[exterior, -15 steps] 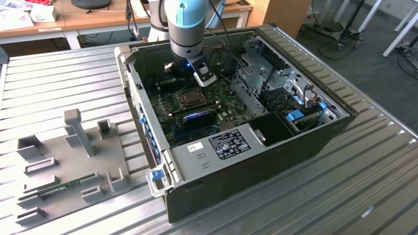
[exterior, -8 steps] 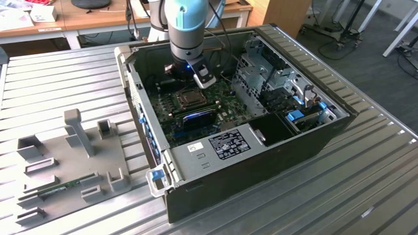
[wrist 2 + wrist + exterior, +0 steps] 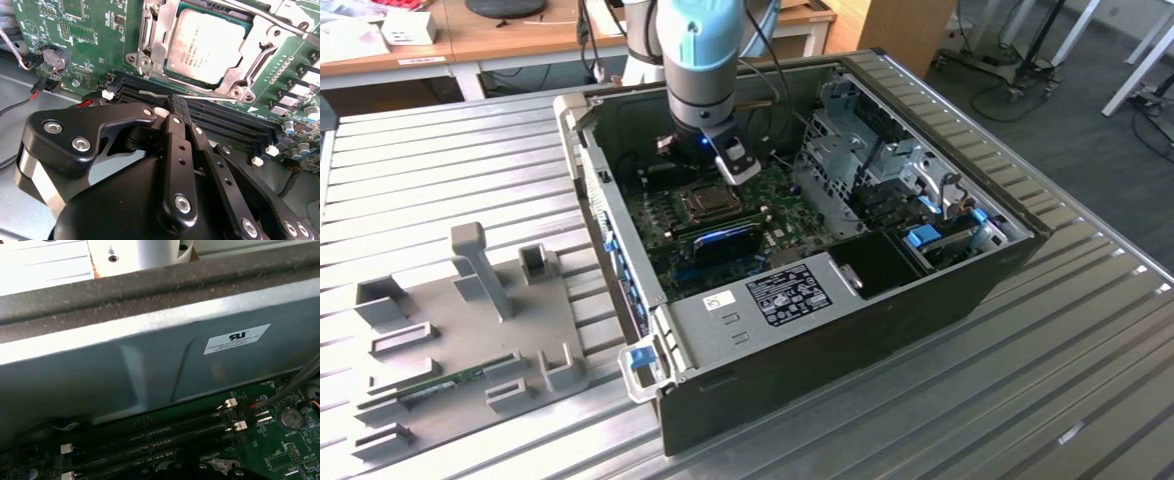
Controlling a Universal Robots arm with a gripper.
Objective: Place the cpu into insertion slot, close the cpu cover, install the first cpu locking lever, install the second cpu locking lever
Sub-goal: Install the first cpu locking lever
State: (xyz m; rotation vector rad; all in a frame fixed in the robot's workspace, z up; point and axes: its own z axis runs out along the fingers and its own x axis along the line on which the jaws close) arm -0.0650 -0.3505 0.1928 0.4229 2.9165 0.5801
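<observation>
Four memory slots [image 3: 200, 117] lie between claw [image 3: 175, 107] and cpu [image 3: 210, 45].

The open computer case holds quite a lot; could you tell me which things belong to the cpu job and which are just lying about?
Job:
cpu, seated in the insertion slot
cpu cover, closed over it
gripper, beside the socket

Lying about:
memory slots
coin battery
grey fixture tray outside the case

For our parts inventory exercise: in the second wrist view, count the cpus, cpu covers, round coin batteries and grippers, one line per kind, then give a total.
cpu: 1
cpu cover: 1
round coin battery: 1
gripper: 1
Total: 4
</observation>
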